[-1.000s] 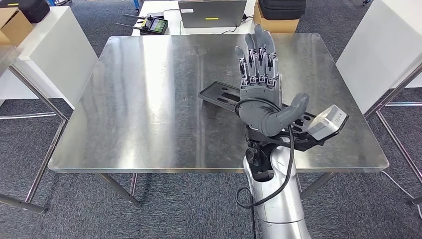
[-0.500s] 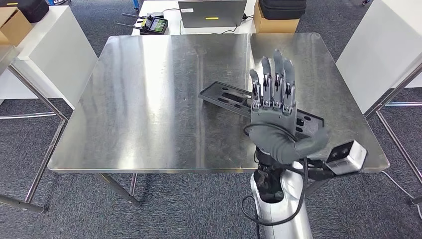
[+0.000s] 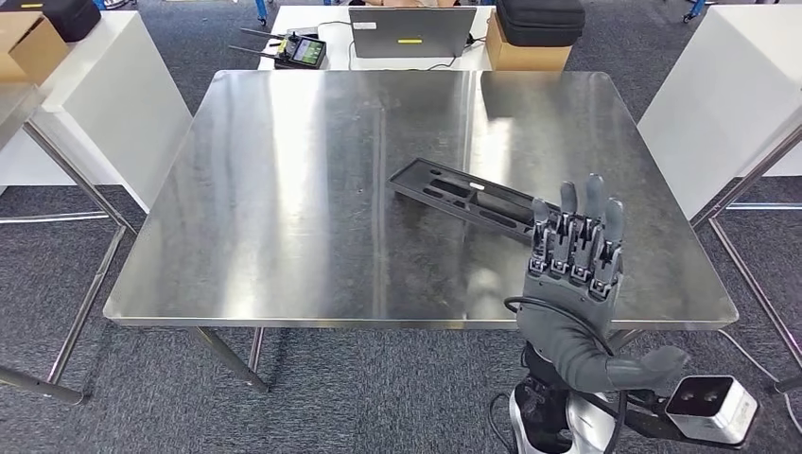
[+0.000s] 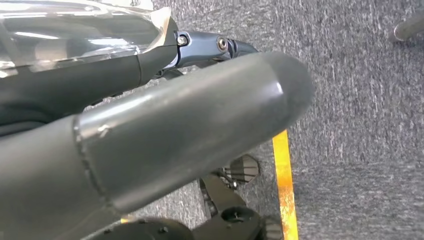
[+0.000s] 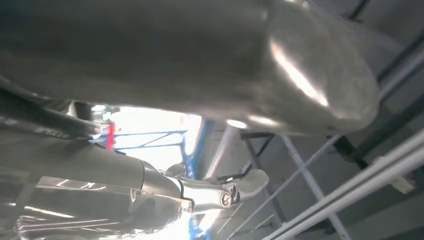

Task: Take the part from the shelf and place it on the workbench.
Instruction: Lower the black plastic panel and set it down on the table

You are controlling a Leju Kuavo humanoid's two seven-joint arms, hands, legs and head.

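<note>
Part (image 3: 473, 199): long black slotted tray, flat on the workbench (image 3: 284, 189), right of centre, running from about 10 o'clock to 4 o'clock; near end hidden behind the right hand's fingertips.
Right hand (image 3: 572, 284): raised at the bench's front edge, about 5 o'clock from the part; fingers straight and apart, thumb out to the side, holding nothing.
Left hand (image 4: 150, 140): thick grey thumb close to the wrist camera over grey carpet; grip cannot be told.
Behind the bench: laptop (image 3: 409, 31) at 12 o'clock, handheld controller (image 3: 301, 49) at 11 o'clock.

The right hand's thick grey thumb (image 5: 200, 60) crosses close to the camera. Beyond it stand pale metal bars (image 5: 360, 180) and a blue frame (image 5: 195, 145).
</note>
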